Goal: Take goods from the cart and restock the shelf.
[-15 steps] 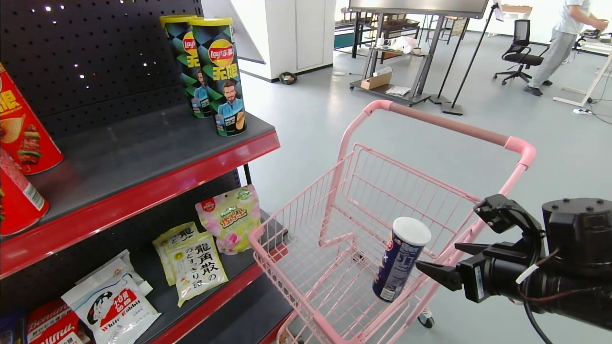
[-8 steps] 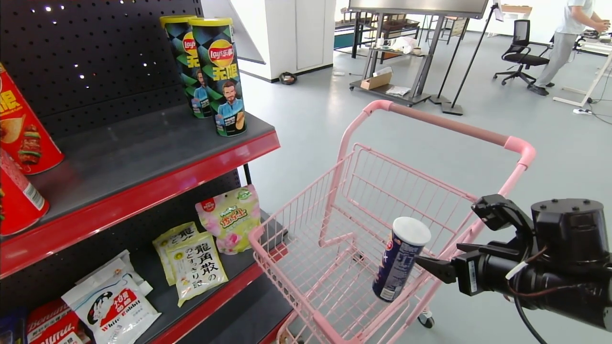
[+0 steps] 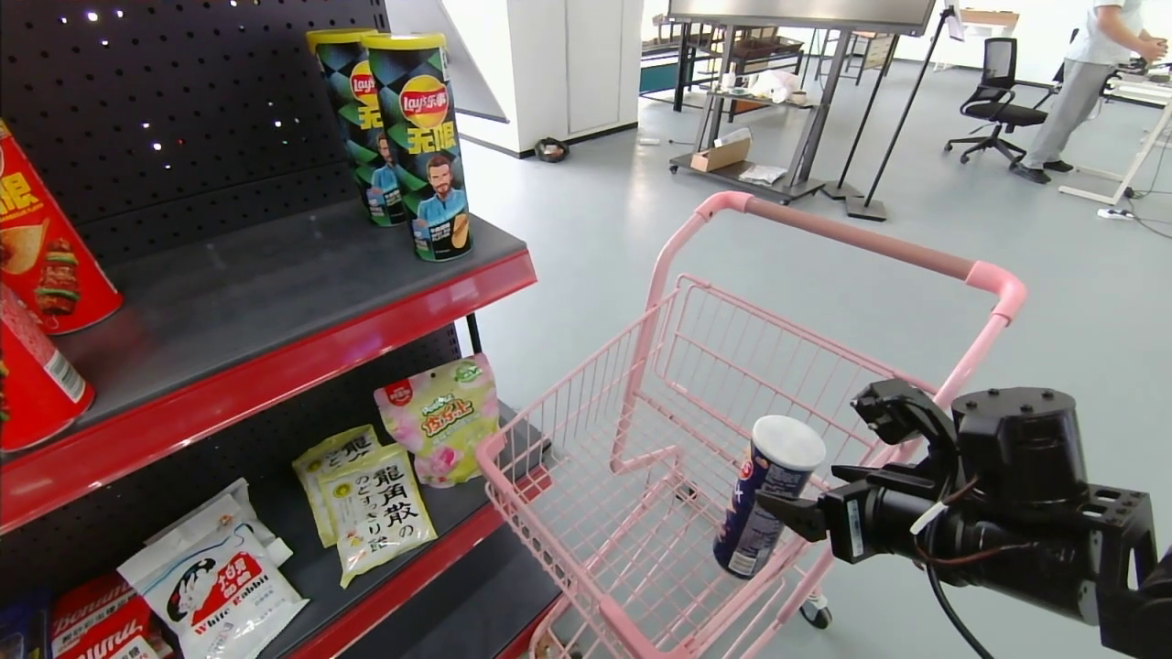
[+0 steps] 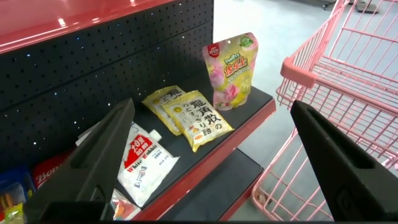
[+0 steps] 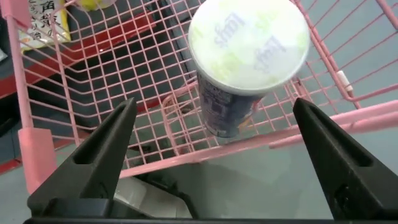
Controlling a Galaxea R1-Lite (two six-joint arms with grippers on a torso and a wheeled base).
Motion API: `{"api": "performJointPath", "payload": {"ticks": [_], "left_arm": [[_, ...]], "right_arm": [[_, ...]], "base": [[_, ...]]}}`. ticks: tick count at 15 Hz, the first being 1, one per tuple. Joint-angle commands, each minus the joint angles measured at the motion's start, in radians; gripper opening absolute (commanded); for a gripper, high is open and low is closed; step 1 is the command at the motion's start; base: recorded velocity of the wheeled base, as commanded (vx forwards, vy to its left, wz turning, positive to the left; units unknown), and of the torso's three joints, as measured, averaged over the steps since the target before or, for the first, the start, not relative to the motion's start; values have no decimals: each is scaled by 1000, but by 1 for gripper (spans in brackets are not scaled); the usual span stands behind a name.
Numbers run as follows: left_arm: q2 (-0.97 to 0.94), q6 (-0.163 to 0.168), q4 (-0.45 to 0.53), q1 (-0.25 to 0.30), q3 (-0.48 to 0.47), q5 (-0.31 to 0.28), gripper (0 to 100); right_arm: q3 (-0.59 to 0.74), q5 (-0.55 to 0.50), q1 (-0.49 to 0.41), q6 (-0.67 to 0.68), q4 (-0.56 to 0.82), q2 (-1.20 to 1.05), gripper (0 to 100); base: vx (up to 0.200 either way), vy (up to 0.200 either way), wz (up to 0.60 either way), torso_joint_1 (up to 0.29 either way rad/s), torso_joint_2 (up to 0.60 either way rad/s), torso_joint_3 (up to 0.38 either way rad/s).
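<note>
A dark blue can [image 3: 767,499] with a white lid [image 5: 249,43] stands tilted in the pink wire cart [image 3: 641,384], leaning on its right side wall. My right gripper [image 3: 810,453] is just outside that wall, level with the can's upper half and open. In the right wrist view the can [image 5: 227,106] lies ahead of the right gripper [image 5: 212,102], centred between the spread fingers [image 5: 93,162]. My left gripper [image 4: 211,104] is open and holds nothing, in front of the lower shelf [image 4: 205,165] with its snack bags.
The upper shelf [image 3: 275,302] carries two green chip cans [image 3: 426,146] at its right end and red cans [image 3: 46,247] at the left, with bare board between. Snack bags [image 3: 380,508] lie on the lower shelf. The cart handle [image 3: 861,240] rises behind the can.
My right gripper has moved left, closer to the blue can, still open. The can and cart have not moved.
</note>
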Motion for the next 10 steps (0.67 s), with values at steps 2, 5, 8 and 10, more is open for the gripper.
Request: {"api": "performJointPath", "payload": {"ticks": [2, 5, 8, 10], "left_arm": [[-2, 0, 0, 1, 0, 0, 100], [0, 0, 0, -1, 0, 0, 100], [0, -1, 0, 1, 0, -1, 100], [0, -1, 0, -1, 0, -1, 100]], "right_arm": [[4, 0, 2, 0, -55, 82, 100], [-3, 0, -2, 0, -59, 107, 100], [-25, 0, -13, 0, -64, 128, 100], [-51, 0, -25, -2, -70, 150, 100]], "base": [[0, 0, 0, 0, 0, 0], [0, 0, 0, 0, 0, 0], [0, 0, 0, 0, 0, 0], [0, 0, 0, 0, 0, 0]]}}
